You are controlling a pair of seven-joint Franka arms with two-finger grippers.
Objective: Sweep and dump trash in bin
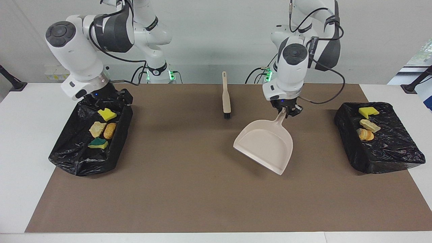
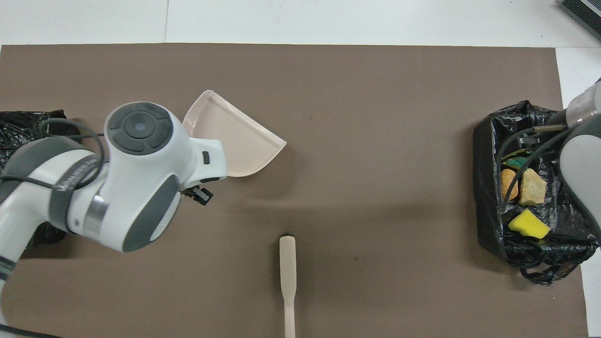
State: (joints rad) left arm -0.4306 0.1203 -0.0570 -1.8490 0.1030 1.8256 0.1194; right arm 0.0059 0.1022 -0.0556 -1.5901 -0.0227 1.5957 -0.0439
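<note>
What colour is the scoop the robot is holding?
The dustpan is pale beige all over, clearest in the facing view.

Smooth plastic dustpan (image 1: 266,145); crinkled glossy bin liners (image 1: 388,155); matt brown mat (image 1: 202,175).

White table (image 1: 20,141) with brown mat (image 1: 216,189), pale wall (image 1: 216,33).
</note>
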